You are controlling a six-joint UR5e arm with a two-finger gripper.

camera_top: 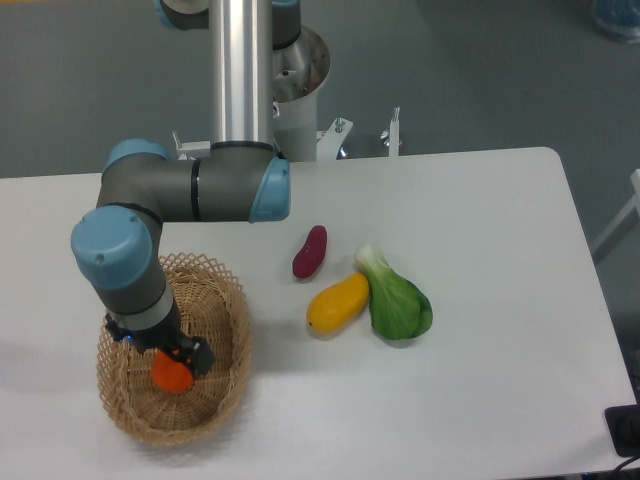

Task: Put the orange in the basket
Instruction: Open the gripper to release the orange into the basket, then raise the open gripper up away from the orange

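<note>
The orange [171, 375] is small, round and bright orange. It is inside the basket [222, 400], a light tan oval wicker basket at the table's front left. My gripper [178, 362] reaches down into the basket from above and its dark fingers are open above the orange. The wrist hides the top of the orange and most of the fingers. I cannot tell whether the orange rests on the basket floor.
A purple oblong vegetable [309, 252], a yellow-orange mango-like fruit [338, 303] and a green leafy vegetable [395, 300] lie on the white table [480, 220] right of the basket. The arm's base column [240, 70] stands at the table's back edge.
</note>
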